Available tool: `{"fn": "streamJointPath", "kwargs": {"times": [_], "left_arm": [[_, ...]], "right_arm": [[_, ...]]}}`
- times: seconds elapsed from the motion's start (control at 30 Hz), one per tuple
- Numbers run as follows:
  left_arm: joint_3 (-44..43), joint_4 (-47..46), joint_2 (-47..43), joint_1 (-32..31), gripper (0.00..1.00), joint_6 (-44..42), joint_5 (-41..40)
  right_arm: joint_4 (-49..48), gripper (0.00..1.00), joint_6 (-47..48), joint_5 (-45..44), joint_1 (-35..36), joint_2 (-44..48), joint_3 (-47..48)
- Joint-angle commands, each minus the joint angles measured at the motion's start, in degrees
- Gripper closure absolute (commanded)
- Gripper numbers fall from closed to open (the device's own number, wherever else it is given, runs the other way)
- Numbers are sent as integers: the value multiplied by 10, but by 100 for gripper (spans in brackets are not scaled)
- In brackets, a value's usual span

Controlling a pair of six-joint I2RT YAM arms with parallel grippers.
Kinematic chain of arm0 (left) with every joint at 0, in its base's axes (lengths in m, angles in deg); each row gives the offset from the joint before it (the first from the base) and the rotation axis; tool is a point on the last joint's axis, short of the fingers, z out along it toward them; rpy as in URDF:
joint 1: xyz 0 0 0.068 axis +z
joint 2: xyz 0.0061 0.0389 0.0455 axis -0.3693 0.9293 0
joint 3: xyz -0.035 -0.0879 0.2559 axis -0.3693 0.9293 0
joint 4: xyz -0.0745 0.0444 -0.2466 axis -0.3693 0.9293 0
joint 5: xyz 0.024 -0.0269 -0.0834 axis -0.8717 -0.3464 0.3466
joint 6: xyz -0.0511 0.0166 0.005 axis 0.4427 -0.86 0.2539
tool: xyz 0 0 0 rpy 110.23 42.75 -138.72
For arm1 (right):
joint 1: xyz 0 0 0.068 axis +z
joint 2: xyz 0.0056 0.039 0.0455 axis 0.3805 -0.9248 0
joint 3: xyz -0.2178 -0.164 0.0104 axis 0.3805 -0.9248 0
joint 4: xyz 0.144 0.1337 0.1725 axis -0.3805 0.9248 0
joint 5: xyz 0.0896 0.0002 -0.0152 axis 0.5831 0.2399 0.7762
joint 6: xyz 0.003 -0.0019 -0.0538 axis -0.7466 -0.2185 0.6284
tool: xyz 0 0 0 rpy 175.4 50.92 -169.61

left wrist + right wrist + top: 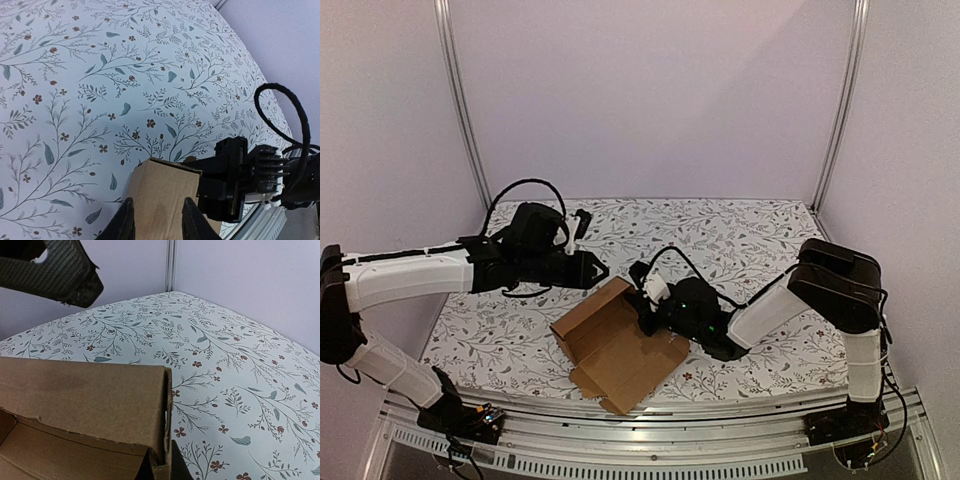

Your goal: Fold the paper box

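Note:
The paper box (620, 350) is plain brown cardboard, partly folded, lying open in the near middle of the table with its far walls raised. My right gripper (645, 300) is shut on the right end of a raised wall; in the right wrist view (162, 462) its fingers pinch the doubled cardboard edge (80, 395). My left gripper (595, 270) hovers over the far corner of the box. In the left wrist view (157, 202) it is open, its two fingers spread above a brown wall (165, 185), with the right gripper's black body (240, 180) just beyond.
The table (740, 230) has a floral-patterned cloth. White walls and metal posts (460, 100) enclose the back and sides. A metal rail (650, 425) runs along the near edge. One left finger (50, 270) shows at the top left of the right wrist view.

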Motion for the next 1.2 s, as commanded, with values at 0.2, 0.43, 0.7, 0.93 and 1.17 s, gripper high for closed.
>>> {"fn": "streamJointPath", "kwargs": {"times": [0.2,0.43,0.7,0.93,1.17], "left_arm": [[-18,-48,77,7,72,10,53],[-33,-55,113,5,74,13,58],[-40,-55,151,-9,78,14,56],[-42,-45,172,-27,88,14,45],[-46,-33,182,-44,98,13,30]], "right_arm": [[-53,100,-9,-19,10,-39,-5],[-60,100,-10,-31,14,-62,0],[-66,99,-10,-43,18,-83,3],[-74,91,-13,-47,21,-94,1],[-75,80,-15,-55,24,-95,-2]]}}
